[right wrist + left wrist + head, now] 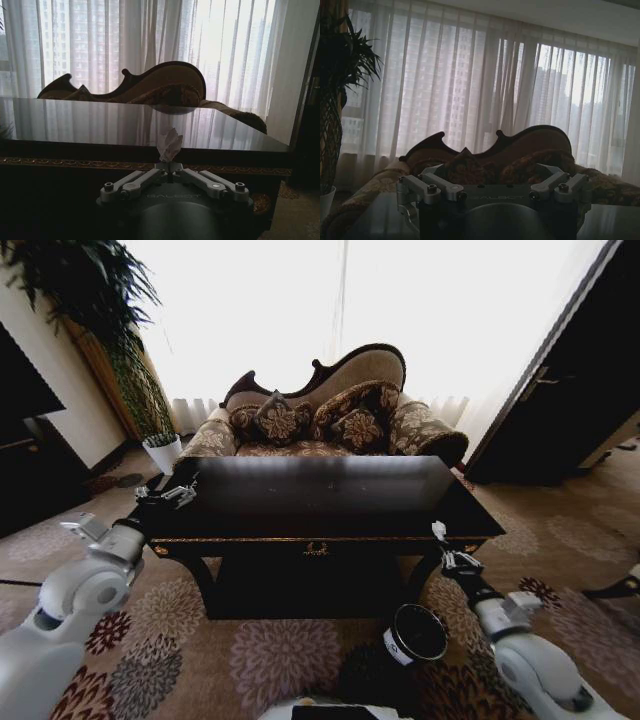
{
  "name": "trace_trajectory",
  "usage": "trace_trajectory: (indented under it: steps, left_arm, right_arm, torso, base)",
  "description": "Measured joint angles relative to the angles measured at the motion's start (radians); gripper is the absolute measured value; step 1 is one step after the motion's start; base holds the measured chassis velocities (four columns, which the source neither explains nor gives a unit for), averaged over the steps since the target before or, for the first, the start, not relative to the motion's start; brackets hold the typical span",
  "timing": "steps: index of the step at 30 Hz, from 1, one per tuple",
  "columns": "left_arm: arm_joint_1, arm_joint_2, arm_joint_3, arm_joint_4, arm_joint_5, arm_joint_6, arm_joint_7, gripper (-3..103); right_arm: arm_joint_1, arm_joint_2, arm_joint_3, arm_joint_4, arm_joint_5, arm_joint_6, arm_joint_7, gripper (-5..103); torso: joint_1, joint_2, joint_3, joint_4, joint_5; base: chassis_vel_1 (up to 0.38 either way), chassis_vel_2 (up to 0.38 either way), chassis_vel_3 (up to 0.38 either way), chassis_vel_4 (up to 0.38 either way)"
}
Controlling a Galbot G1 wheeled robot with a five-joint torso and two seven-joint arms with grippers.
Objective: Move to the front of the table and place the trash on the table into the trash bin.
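Paper wad [170, 145] in right pincer [170, 167]

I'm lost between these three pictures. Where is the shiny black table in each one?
Head view: the table sits in the middle, directly in front of the sofa.
Left wrist view: the table is a strip of glossy top in front of the sofa.
Right wrist view: the table spans the picture, seen from its front edge.
Shared landmark: the sofa's curved back.

Blown-out daylight through sheer white curtains [300, 310] backlights everything; the glossy black wooden table [330, 490] mirrors glare, foreground dim.
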Motion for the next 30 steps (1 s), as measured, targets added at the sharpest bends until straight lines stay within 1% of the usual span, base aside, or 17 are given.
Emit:
trace_trajectory:
  steps: [4,6,7,8,10,11,14,15,16,17,18,21,22,25,27,29,30]
  left_arm:
    - [0.000,0.000,0.000,0.000,0.000,0.000,0.000,100]
    - [0.000,0.000,0.000,0.000,0.000,0.000,0.000,100]
    - [0.000,0.000,0.000,0.000,0.000,0.000,0.000,100]
    - [0.000,0.000,0.000,0.000,0.000,0.000,0.000,100]
    - [0.000,0.000,0.000,0.000,0.000,0.000,0.000,100]
    - [0.000,0.000,0.000,0.000,0.000,0.000,0.000,100]
    - [0.000,0.000,0.000,0.000,0.000,0.000,0.000,100]
    - [0.000,0.000,0.000,0.000,0.000,0.000,0.000,100]
    - [0.000,0.000,0.000,0.000,0.000,0.000,0.000,100]
    - [0.000,0.000,0.000,0.000,0.000,0.000,0.000,100]
    - [0.000,0.000,0.000,0.000,0.000,0.000,0.000,100]
    - [0.000,0.000,0.000,0.000,0.000,0.000,0.000,100]
    - [0.000,0.000,0.000,0.000,0.000,0.000,0.000,100]
    - [0.000,0.000,0.000,0.000,0.000,0.000,0.000,100]
    - [0.000,0.000,0.000,0.000,0.000,0.000,0.000,100]
    - [0.000,0.000,0.000,0.000,0.000,0.000,0.000,100]
    - [0.000,0.000,0.000,0.000,0.000,0.000,0.000,100]
  right_arm:
    - [-0.003,0.101,-0.050,-0.154,-0.055,0.065,-0.001,0]
    - [0.004,0.113,-0.059,-0.181,-0.062,0.074,0.001,0]
    - [0.015,0.129,-0.075,-0.216,-0.072,0.087,0.007,0]
    - [0.044,0.154,-0.107,-0.293,-0.087,0.107,0.015,0]
    - [0.077,0.169,-0.135,-0.382,-0.099,0.123,0.021,0]
    - [0.077,0.169,-0.135,-0.382,-0.099,0.123,0.021,0]
    - [0.146,0.178,-0.169,-0.544,-0.127,0.142,0.021,0]
    - [0.187,0.186,-0.178,-0.621,-0.169,0.166,0.023,0]
    - [0.187,0.186,-0.178,-0.621,-0.169,0.166,0.023,0]
    - [0.222,0.194,-0.184,-0.679,-0.208,0.183,0.027,0]
    - [0.244,0.199,-0.191,-0.718,-0.226,0.188,0.030,0]
    - [0.314,0.208,-0.223,-0.818,-0.244,0.184,0.034,0]
    - [0.314,0.208,-0.223,-0.818,-0.244,0.184,0.034,0]
    - [0.397,0.218,-0.266,-0.917,-0.250,0.167,0.036,0]
    - [0.423,0.223,-0.279,-0.951,-0.247,0.158,0.036,0]
    - [0.461,0.228,-0.300,-1.008,-0.233,0.146,0.034,0]
    - [0.461,0.228,-0.300,-1.008,-0.233,0.146,0.034,0]
  torso:
    - [0.000,0.000,0.000,-0.0001,0.0000]
    - [0.000,0.000,0.000,-0.0002,0.0003]
    - [0.000,0.000,0.000,-0.0002,0.0002]
    - [0.000,0.000,0.000,0.0000,0.0006]
    - [0.000,0.000,0.000,0.0001,0.0004]
    - [0.000,0.000,0.000,0.0001,0.0004]
    - [0.000,0.000,0.000,0.0000,0.0000]
    - [0.000,0.000,0.000,-0.0001,0.0000]
    - [0.000,0.000,0.000,-0.0001,0.0000]
    - [0.000,0.000,0.000,0.0000,0.0003]
    - [0.000,0.000,0.000,0.0001,0.0008]
    - [0.000,0.000,0.000,-0.0001,-0.0001]
    - [0.000,0.000,0.000,-0.0001,-0.0001]
    - [0.000,0.000,0.000,0.0003,0.0000]
    - [0.000,0.000,0.000,0.0004,0.0002]
    - [0.000,0.000,0.000,0.0000,0.0003]
    - [0.000,0.000,0.000,0.0000,0.0003]
  base:
    - [0.000,0.000,0.000,0.000]
    - [0.000,0.000,0.000,0.000]
    - [0.000,0.000,0.000,0.000]
    - [0.000,0.000,0.000,0.000]
    - [0.000,0.000,0.000,0.000]
    - [0.000,0.000,0.000,0.000]
    - [0.000,0.000,0.000,0.000]
    - [0.000,0.000,0.000,0.000]
    - [0.000,0.000,0.000,0.000]
    - [0.000,0.000,0.000,0.000]
    - [0.000,0.000,0.000,0.000]
    - [0.000,0.000,0.000,0.000]
    - [0.000,0.000,0.000,0.000]
    - [0.000,0.000,0.000,0.000]
    - [0.000,0.000,0.000,0.000]
    - [0.000,0.000,0.000,0.000]
    - [0.000,0.000,0.000,0.000]
